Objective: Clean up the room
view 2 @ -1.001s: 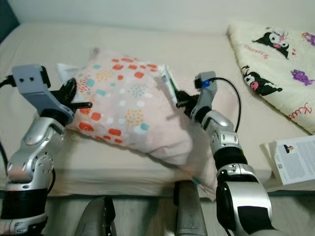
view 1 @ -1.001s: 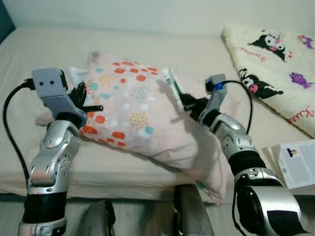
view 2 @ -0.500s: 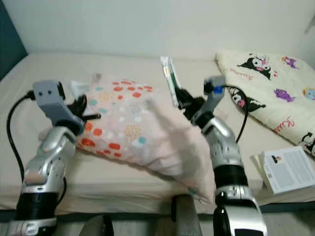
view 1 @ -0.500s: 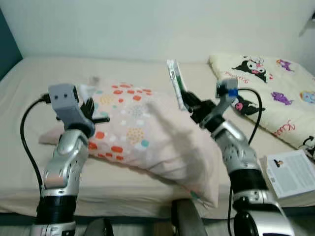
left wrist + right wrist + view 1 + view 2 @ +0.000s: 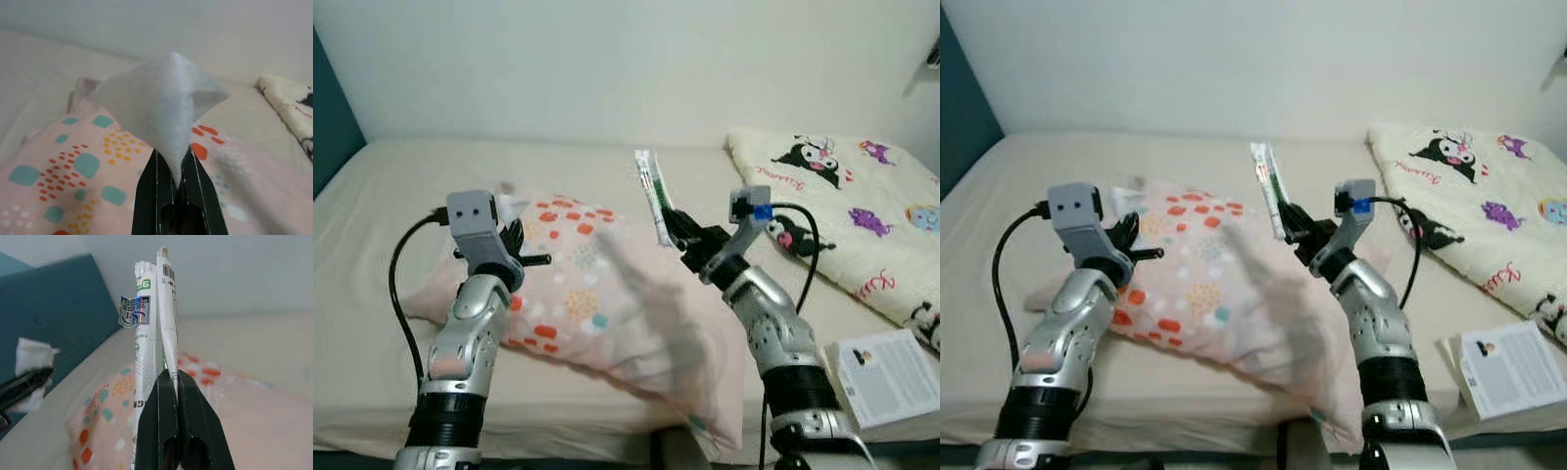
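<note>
the bed (image 5: pixel 401 196) spreads beige under everything i see, running back to a pale wall, with a dark teal panel at its far left corner. on its right side lies a cream blanket (image 5: pixel 842 186) printed with black cartoon figures, reaching from the far edge toward the near right corner. toward the near edge, about midway across, sits a pink pillow (image 5: pixel 597 294) with orange, teal and yellow spots, its plain pink end hanging at the near edge. at the near right corner rests a white booklet (image 5: pixel 886 377) with small print and a tiny portrait.

my left gripper (image 5: pixel 524 257) is raised above the left end of the pillow, its fingers clenched on a crumpled white tissue (image 5: pixel 164 105); in the left wrist view the tissue fans out from between the black fingers (image 5: pixel 146 196) with the pillow's pattern behind it. my right gripper (image 5: pixel 677 235) is lifted over the middle of the bed, above the pillow's far side, fingers pinched tight on a long white wrapper (image 5: pixel 154 328) with green print and a barcode, held upright and clear of the pillow. the two grippers are well apart, the pillow between them.
</note>
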Available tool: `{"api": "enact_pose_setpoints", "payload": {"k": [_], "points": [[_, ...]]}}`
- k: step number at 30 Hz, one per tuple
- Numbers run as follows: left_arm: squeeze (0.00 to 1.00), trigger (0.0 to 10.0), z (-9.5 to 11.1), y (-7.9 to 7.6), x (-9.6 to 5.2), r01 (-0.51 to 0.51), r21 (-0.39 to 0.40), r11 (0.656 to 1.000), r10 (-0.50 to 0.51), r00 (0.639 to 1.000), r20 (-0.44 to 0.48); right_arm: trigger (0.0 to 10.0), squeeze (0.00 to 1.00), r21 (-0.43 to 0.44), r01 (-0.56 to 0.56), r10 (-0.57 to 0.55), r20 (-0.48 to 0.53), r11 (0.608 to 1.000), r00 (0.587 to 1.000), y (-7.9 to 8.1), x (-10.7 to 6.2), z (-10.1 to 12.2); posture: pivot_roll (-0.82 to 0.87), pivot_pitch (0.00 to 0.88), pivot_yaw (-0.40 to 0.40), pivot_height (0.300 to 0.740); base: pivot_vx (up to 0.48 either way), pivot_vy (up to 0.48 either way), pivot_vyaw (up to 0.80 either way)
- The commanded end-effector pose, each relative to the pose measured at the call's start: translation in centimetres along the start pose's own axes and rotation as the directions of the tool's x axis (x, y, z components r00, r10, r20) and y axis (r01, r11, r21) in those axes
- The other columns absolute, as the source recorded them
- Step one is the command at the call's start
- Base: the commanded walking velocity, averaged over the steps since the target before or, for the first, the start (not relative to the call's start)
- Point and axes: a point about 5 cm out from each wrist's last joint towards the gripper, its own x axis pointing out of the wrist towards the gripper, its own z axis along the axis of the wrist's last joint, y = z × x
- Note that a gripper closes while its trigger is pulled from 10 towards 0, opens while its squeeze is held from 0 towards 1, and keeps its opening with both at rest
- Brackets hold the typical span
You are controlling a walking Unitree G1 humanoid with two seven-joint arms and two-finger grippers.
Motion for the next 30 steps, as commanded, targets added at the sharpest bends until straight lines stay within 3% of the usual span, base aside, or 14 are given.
{"api": "enact_pose_setpoints", "payload": {"k": [1, 12, 16, 18, 24, 26, 30], "points": [[0.00, 10.0, -0.6, -0.4, -0.1, 0.022, 0.010, 1.000, -0.022, 1.000, -0.007, 0.0, 0.00, -0.004, 0.006, -0.006, -0.032, 1.000, 0.999, 0.1, -0.2, -0.7, -0.04, 0.000, -0.047, 0.655, 0.000, 0.000, 0.00], [0.00, 10.0, -1.6, -0.4, 0.1, 0.036, 0.027, 0.999, -0.035, 0.999, -0.023, 0.0, 0.00, 0.003, 0.026, -0.026, -0.078, 1.000, 0.997, 0.2, -0.4, -2.2, -0.03, 0.000, -0.038, 0.685, 0.000, 0.000, 0.00], [0.00, 10.0, -3.1, 0.5, -0.3, 0.010, 0.034, 0.999, -0.007, 0.997, -0.074, 0.0, 0.00, 0.011, 0.043, -0.041, -0.108, 0.999, 0.993, 0.2, -0.8, -3.3, -0.03, 0.000, -0.037, 0.700, 0.000, 0.000, 0.00], [0.00, 10.0, -5.9, 1.8, -0.9, -0.018, 0.073, 0.997, 0.029, 0.986, -0.163, 0.0, 0.00, 0.023, 0.083, -0.078, -0.181, 0.996, 0.980, -0.4, -1.7, -5.5, -0.04, 0.000, -0.034, 0.715, 0.000, 0.000, 0.00], [0.00, 10.0, -7.8, 3.0, -1.7, -0.062, 0.074, 0.995, 0.077, 0.970, -0.230, 0.0, 0.00, 0.029, 0.114, -0.103, -0.250, 0.993, 0.963, -0.9, -2.8, -7.6, -0.04, 0.000, -0.034, 0.730, 0.000, 0.000, 0.00], [0.00, 10.0, -9.2, 4.3, -2.6, -0.114, 0.069, 0.991, 0.129, 0.952, -0.279, 0.0, 0.00, 0.032, 0.136, -0.119, -0.312, 0.990, 0.942, -1.0, -4.0, -9.6, -0.03, 0.000, -0.034, 0.740, 0.000, 0.000, 0.00], [0.00, 10.0, -9.4, 4.5, -2.7, -0.119, 0.072, 0.990, 0.135, 0.949, -0.284, 0.0, 0.00, 0.035, 0.140, -0.122, -0.318, 0.990, 0.940, -1.0, -4.2, -9.8, -0.03, 0.000, -0.033, 0.740, 0.000, 0.000, 0.00]]}}
